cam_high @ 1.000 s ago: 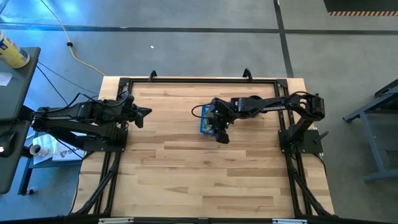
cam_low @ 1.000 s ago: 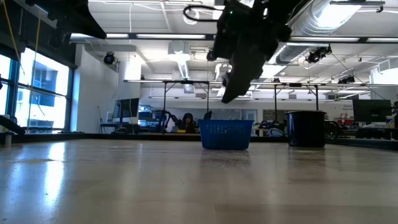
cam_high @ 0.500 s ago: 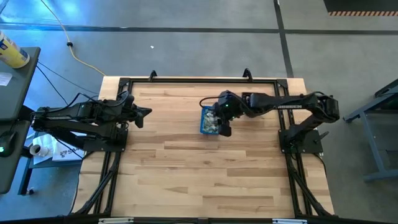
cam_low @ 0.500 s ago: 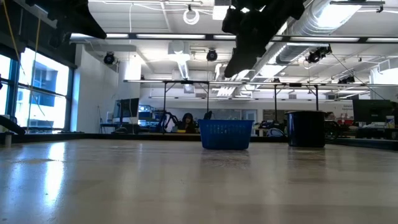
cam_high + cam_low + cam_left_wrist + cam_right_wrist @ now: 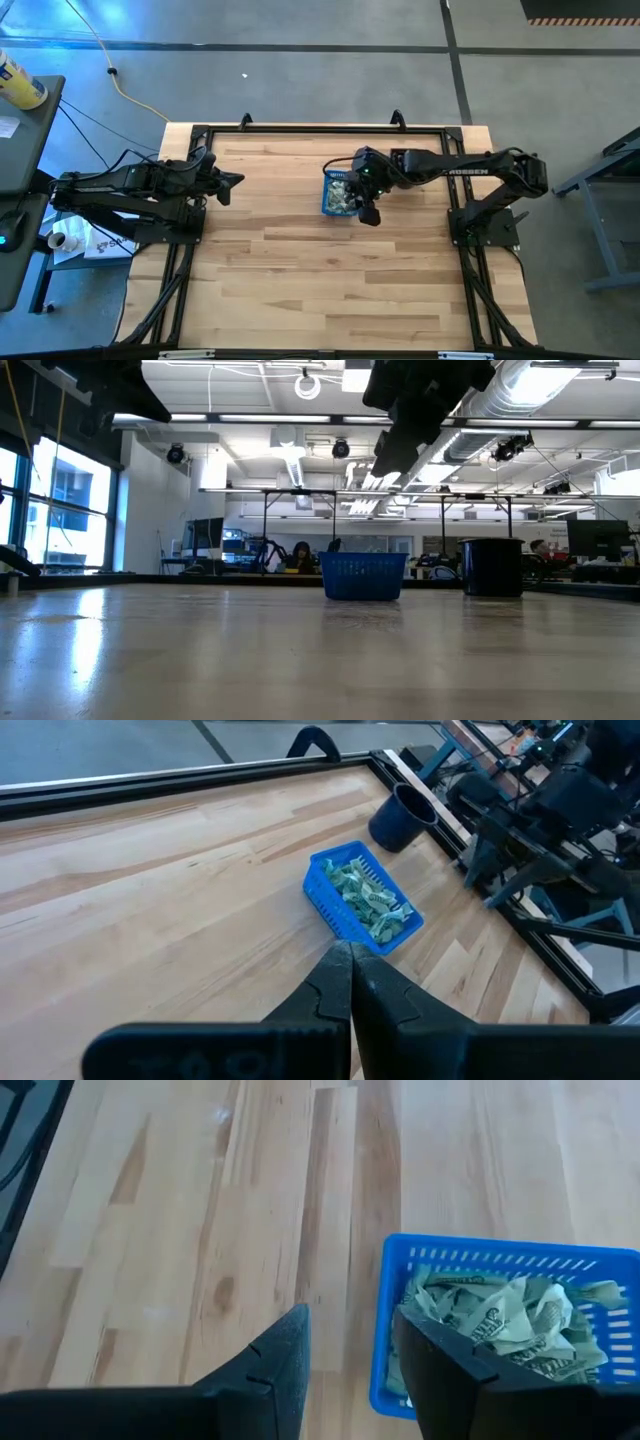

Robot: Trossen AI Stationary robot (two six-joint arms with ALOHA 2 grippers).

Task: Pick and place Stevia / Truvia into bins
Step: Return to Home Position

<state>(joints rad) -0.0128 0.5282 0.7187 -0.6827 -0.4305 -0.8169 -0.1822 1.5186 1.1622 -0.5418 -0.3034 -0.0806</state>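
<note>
Hovering above one side of the blue tray [image 5: 326, 205], jaws apart and empty: right gripper [image 5: 368, 212]. Heaped inside that tray near mid-table: pale green Stevia packets [image 5: 341, 197]. Parked at the table's left side, jaws pressed together: left gripper [image 5: 232, 182].

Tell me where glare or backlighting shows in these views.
Low view: bright ceiling lights behind turn the right claw into a silhouette, and the table carries a pale sheen. High view: blue glare on the floor. Left wrist view: evenly lit packets in the blue tray.
</note>
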